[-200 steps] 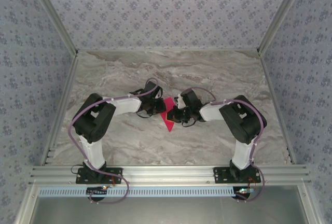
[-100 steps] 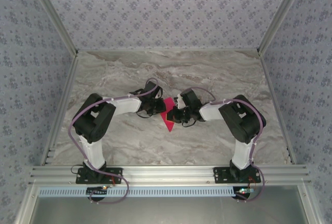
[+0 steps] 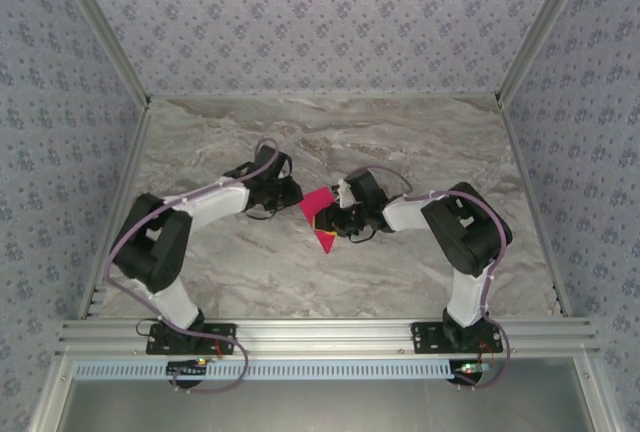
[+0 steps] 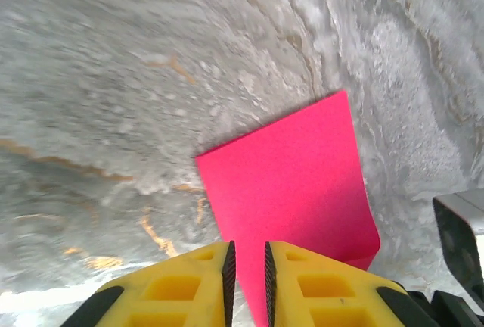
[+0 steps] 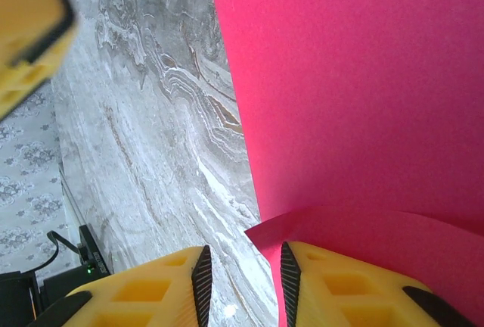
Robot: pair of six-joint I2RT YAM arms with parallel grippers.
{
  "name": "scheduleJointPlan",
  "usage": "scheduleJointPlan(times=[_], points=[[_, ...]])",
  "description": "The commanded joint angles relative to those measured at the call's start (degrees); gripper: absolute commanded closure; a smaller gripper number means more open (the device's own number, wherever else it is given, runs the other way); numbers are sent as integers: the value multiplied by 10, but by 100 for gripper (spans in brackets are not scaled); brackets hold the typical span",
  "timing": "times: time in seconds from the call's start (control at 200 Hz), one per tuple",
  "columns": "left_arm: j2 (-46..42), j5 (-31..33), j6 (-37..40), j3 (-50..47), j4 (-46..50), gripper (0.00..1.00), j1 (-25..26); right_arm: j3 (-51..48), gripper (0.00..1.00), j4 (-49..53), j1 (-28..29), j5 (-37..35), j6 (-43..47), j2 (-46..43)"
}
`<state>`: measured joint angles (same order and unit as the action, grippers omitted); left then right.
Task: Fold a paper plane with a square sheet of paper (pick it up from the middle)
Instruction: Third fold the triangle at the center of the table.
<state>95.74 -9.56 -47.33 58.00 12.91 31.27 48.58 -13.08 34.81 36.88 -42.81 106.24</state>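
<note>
Right gripper (image 5: 242,281) open; left gripper (image 4: 248,281) barely parted above the table beside the square sheet of paper (image 3: 325,235), well inside the table (image 3: 200,142) edges; flatten the fold before regripping.

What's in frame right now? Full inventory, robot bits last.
paper sheet: 1, magenta-pink, mid-table between the two end effectors, one flap raised off the surface
table: 1, grey-white marble, under everything
walls: 3, grey-blue floral wallpaper, left, back and right
frame rail: 1, silver aluminium, near edge by the arm bases
left arm: 1, black and white with lilac cable, reaching in from the left
right arm: 1, same colours, reaching in from the right
left end effector: 1, yellow fingers nearly together at the paper's edge, raised clear of it
right end effector: 1, yellow fingers apart, at the raised flap
</note>
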Motion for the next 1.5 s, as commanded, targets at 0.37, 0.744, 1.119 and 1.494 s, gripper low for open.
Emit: scheduleJointPlan(times=[0.37,0.744,1.119,1.494], points=[[-46,-80,-20,-61,-63,82,24,-17,93,46,-5,-53,14,32],[29,-93,-41,-50,-101,99,72,-16,100,62,-5,-64,22,32],[59,-66,-33,-35,-71,100,76,-15,100,62,-4,-64,20,32],[64,-55,-16,-26,-36,100,77,-14,100,63,-4,-65,18,32]])
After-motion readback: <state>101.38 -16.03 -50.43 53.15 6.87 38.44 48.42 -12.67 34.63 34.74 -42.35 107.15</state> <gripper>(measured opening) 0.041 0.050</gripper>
